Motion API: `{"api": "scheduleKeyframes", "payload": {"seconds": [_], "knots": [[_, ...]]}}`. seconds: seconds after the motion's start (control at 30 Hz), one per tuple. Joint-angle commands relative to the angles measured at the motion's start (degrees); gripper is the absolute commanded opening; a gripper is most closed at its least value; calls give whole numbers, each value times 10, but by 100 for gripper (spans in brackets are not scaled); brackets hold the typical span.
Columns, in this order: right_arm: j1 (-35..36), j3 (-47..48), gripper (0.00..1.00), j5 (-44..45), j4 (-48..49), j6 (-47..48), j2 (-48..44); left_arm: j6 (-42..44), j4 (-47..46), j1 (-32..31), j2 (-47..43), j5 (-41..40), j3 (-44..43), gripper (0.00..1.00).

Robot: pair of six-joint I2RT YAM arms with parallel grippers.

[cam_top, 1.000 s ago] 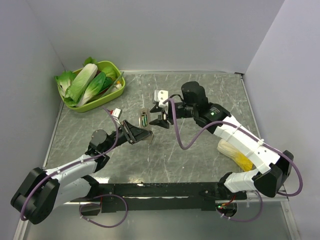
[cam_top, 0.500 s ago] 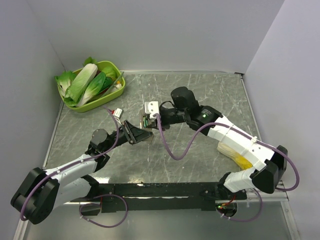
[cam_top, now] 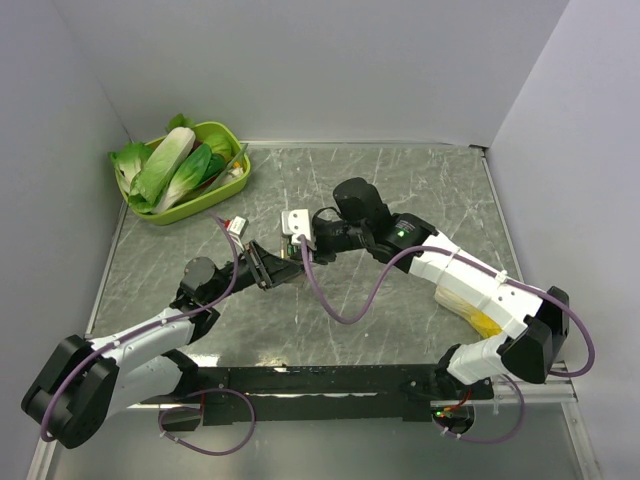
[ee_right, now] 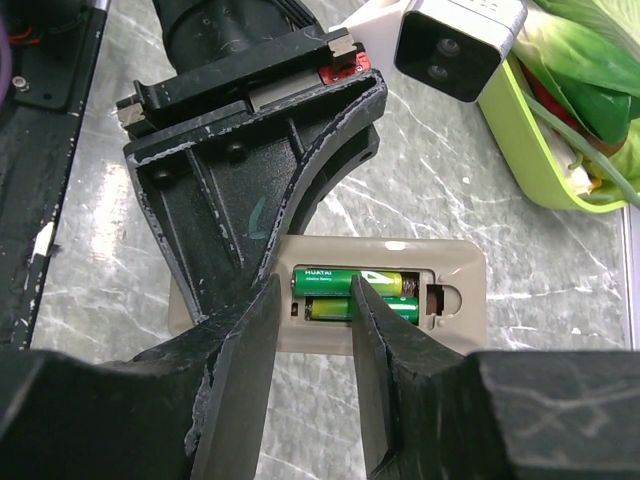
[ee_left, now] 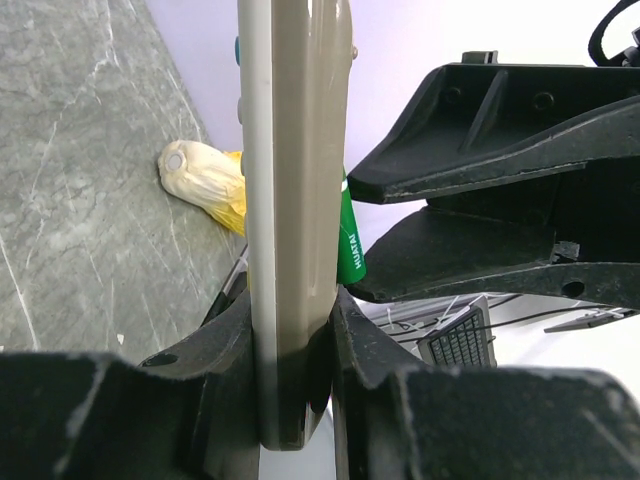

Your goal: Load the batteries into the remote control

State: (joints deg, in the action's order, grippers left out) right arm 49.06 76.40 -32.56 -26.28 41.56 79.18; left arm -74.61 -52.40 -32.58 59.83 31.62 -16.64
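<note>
My left gripper [ee_left: 292, 320] is shut on the remote control [ee_left: 290, 200], holding it on edge well above the table near the middle [cam_top: 290, 262]. The grey-brown back of the remote control [ee_right: 455, 290] faces the right wrist camera with its compartment uncovered. Two green batteries lie in it side by side, an upper one [ee_right: 325, 282] and a lower one [ee_right: 330, 310]. From the left wrist, one end of a battery [ee_left: 348, 240] sticks out of the back. My right gripper [ee_right: 315, 300] hovers at the compartment, jaws partly open around that raised end, one finger [ee_right: 375, 330] crossing over the batteries.
A lime-green tray [cam_top: 236, 184] of leafy vegetables stands at the back left. A yellow and cream napa cabbage [cam_top: 470, 305] lies by the right arm. A small white wrist camera on a cable sits left of the remote. Grey walls close three sides.
My right gripper has travelled left onto the back of the remote and its jaws have narrowed. The left arm and the remote have stayed put.
</note>
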Motion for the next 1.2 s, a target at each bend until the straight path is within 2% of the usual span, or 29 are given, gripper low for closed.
{"api": "scheduleKeyframes", "payload": {"seconds": [0.0, 0.33, 0.77, 1.17], "knots": [[10, 9, 41, 15, 7, 17, 9, 10, -32, 1, -9, 11, -25, 1], [17, -4, 29, 50, 16, 18, 19, 17, -26, 1, -16, 20, -33, 1], [26, -28, 14, 121, 76, -19, 46, 43, -2, -8, -22, 32, -58, 1], [27, -30, 11, 128, 102, -47, 82, 53, -14, -17, -16, 58, -73, 1]]}}
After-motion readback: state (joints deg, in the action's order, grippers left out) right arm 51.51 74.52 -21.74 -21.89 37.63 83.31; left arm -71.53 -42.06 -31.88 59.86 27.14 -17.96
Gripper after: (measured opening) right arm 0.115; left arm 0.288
